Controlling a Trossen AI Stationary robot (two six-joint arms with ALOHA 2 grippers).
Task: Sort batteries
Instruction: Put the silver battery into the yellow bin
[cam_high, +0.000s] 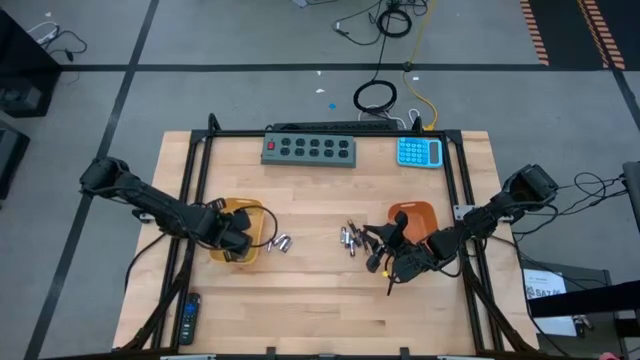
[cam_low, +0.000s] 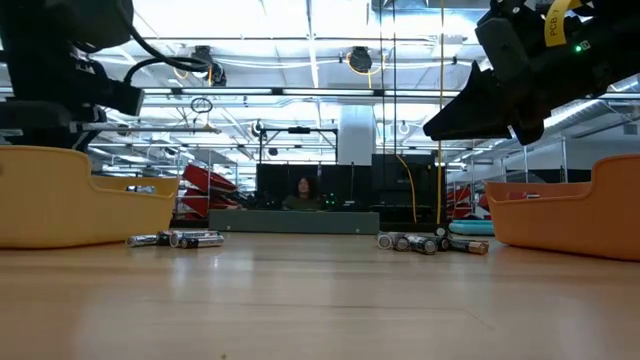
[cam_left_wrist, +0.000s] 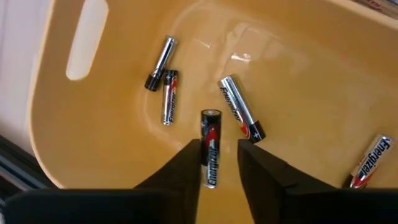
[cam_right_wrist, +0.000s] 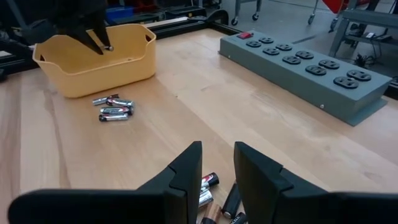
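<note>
My left gripper (cam_high: 235, 240) hangs open above the yellow tray (cam_high: 243, 212), fingers pointing down into it. In its wrist view several batteries lie on the tray floor (cam_left_wrist: 298, 74). A dark battery (cam_left_wrist: 210, 146) lies in line with the gap between the fingers of the left gripper (cam_left_wrist: 219, 158). My right gripper (cam_high: 378, 256) is open over the table, beside the orange tray (cam_high: 415, 212). A pile of batteries (cam_high: 350, 238) lies just below and ahead of the right gripper (cam_right_wrist: 217, 168). A few more batteries (cam_high: 281, 243) lie on the wood beside the yellow tray. My left gripper comes from above with its fingers (cam_left_wrist: 186, 168) on either side of the dark battery's near end (cam_left_wrist: 210, 177). The gap is wider than the battery. I cannot tell whether a finger touches it or whether it lies free on the tray floor.
A grey power strip (cam_high: 310, 149) and a blue calculator (cam_high: 420, 152) sit at the far edge. A black remote (cam_high: 189, 318) lies at the near left corner. Wood spans the middle between the trays. A person (cam_low: 303, 190) sits far behind the table.
</note>
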